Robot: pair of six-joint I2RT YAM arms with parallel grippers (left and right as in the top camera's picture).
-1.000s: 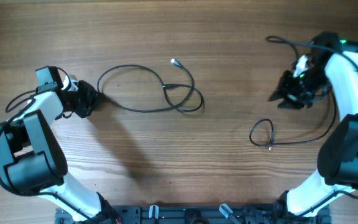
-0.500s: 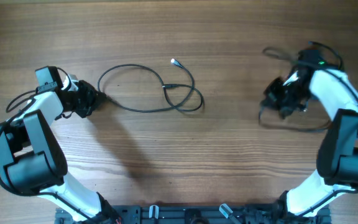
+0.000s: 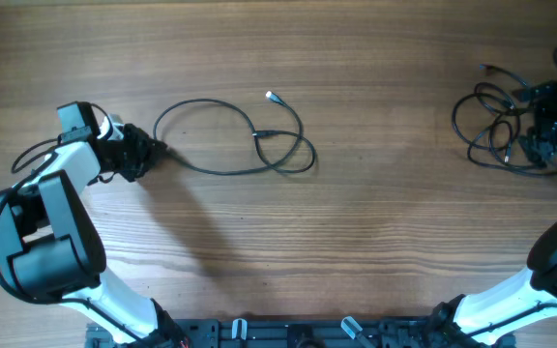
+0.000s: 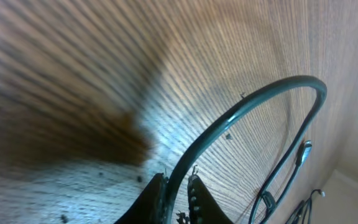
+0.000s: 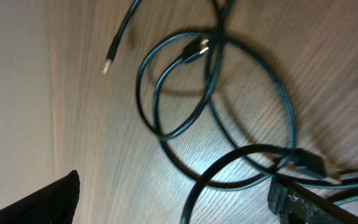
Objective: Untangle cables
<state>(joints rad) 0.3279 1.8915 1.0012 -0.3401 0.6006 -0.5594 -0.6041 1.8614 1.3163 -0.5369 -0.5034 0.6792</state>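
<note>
Pincer on the left arm (image 3: 148,153) is nearly pressed together, pinching the left cable (image 3: 201,102) partway along; the left wrist view shows the cord (image 4: 241,112) running down between the two narrow fingertips (image 4: 180,193). That cable lies looped mid-left on the bench (image 3: 356,242), its silver plug (image 3: 271,96) free. Right pincer (image 3: 547,121) sits over the right cable bunch (image 3: 496,130) at the far right edge, fingers spread wide (image 5: 173,186), gripping nothing; loops (image 5: 284,102) lie beneath. Right arm is cut off by the frame. Contact between the right fingers and the cord can't be made out. Left wrist view is blurry.
</note>
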